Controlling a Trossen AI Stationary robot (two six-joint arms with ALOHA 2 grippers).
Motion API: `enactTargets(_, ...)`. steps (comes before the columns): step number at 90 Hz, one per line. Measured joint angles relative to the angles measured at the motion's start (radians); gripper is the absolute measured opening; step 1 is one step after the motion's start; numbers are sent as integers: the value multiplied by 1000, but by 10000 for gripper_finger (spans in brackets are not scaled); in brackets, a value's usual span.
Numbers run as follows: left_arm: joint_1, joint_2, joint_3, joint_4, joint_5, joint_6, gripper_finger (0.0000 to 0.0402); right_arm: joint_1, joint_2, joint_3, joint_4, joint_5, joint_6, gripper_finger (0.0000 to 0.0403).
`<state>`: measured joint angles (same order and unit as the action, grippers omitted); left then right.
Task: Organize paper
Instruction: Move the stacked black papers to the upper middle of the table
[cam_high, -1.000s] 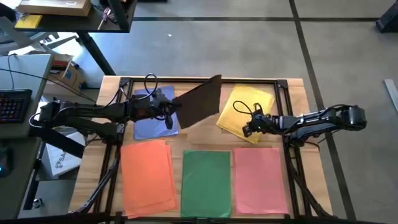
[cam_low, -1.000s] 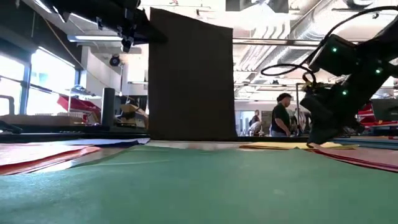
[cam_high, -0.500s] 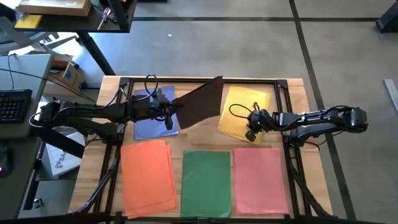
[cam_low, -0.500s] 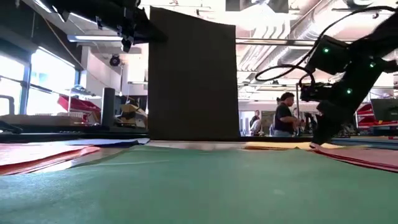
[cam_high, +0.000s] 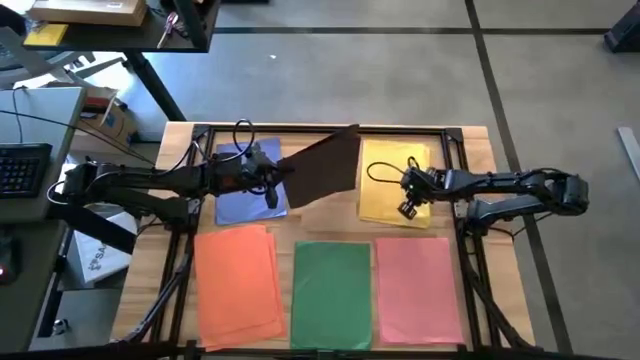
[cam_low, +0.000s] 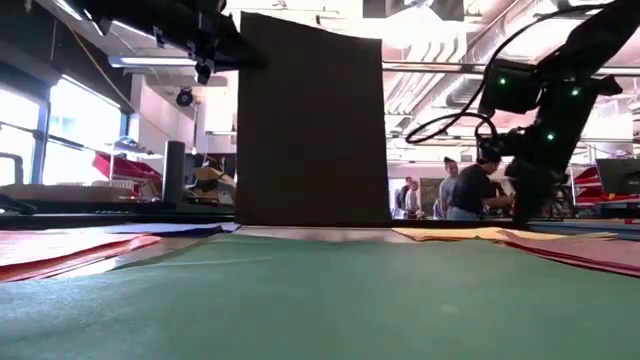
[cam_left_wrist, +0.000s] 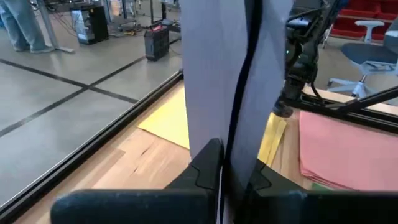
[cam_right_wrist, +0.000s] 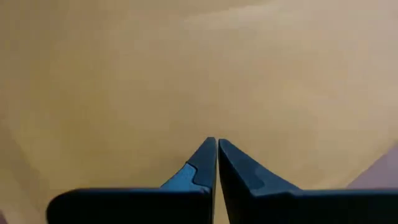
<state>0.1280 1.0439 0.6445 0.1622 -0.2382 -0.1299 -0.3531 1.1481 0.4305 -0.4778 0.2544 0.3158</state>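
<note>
Between the left gripper's clamped fingers, dark grey paper; right fingers together.

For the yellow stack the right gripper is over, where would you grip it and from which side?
Likely the yellow paper's outer edge, approached low from the right arm's side. The sheets lie flat on the table, so only an edge offers purchase. The right gripper, fingers shut, sits above it; the left gripper holds the dark grey sheet upright.
</note>
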Motion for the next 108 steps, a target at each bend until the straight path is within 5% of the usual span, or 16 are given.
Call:
enactTargets(31, 0, 0, 0, -10, -1, 0, 0, 47, 119, -53, 413, -46, 182, 0)
enactTargets(54, 0, 0, 0, -22, -1, -1, 0, 32, 195, -48, 360, -12, 174, 0)
enactTargets(108, 3, 0, 0, -29, 51, -93, 0, 32, 14, -49, 104, 19, 120, 0)
